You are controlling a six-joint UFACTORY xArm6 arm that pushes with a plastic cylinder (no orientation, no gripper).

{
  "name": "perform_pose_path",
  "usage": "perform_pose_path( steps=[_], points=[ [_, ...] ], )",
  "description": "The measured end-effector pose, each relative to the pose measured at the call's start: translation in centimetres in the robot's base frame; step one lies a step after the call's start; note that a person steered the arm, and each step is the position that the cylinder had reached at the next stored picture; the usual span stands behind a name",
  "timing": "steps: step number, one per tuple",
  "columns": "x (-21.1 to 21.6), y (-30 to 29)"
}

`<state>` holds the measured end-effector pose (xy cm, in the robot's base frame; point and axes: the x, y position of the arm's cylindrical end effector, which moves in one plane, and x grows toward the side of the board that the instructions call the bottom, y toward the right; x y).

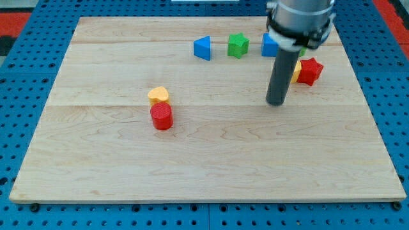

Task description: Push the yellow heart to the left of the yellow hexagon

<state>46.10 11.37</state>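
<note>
A: Starting from the view's left, what sits on the table [211,160]?

B: Using the red cylinder [162,117] as the landmark: the yellow heart [158,95] touches it, just toward the view's top. Everything else lies to the cylinder's right and toward the view's top.

A: In what order?

B: First a blue triangular block [203,48], then a green star-like block [238,45], then a blue block [269,45] partly hidden by the arm, its shape unclear.

A: And my tip [276,102]?

B: It rests on bare wood, well to the right of the red cylinder and the heart, touching no block. There is no claw here, only the rod, so nothing opens or closes.

A: Farther right?

B: A sliver of a yellow block [297,69] shows behind the rod, shape hidden, touching a red star-like block [310,71], the farthest from the cylinder.
</note>
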Motion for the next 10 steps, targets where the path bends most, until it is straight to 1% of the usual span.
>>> perform_pose_path(
  steps=[1,3,4,6,7,8,9,10],
  points=[
    [5.0,-3.1],
    [4.9,-19.5],
    [0.2,-21.1],
    [-5.6,-25.3],
    [-7.9,-26.3],
    [-8.0,-19.7],
    [-6.4,-16.9],
    [-6.8,-12.9]
  ],
)
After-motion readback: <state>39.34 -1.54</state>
